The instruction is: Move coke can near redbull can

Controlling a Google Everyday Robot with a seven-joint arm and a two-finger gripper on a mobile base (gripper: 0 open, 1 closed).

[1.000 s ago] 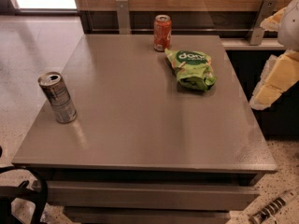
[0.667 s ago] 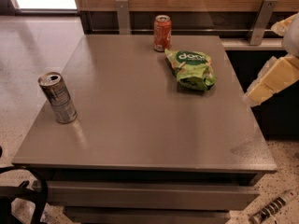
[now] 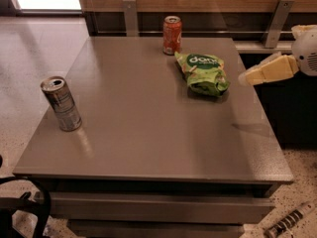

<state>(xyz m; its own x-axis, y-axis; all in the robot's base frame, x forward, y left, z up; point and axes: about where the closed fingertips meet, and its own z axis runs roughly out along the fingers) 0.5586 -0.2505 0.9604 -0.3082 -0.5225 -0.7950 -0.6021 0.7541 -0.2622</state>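
Observation:
The coke can (image 3: 172, 34), orange-red with a silver top, stands upright at the far edge of the grey table (image 3: 148, 133). The redbull can (image 3: 61, 103), slim and grey-silver, stands upright near the table's left edge, far from the coke can. My gripper (image 3: 246, 78) comes in from the right edge of the view on a white arm (image 3: 304, 53); its pale fingers point left, above the table's right side, right of the green bag and well short of the coke can. It holds nothing.
A green chip bag (image 3: 203, 72) lies just in front and right of the coke can. A wooden wall with metal brackets (image 3: 130, 16) runs behind the table. Speckled floor lies left and front.
The gripper has swung down and to the left, from beside the table's right edge to above it, nearer the chip bag. The cans and bag have not moved.

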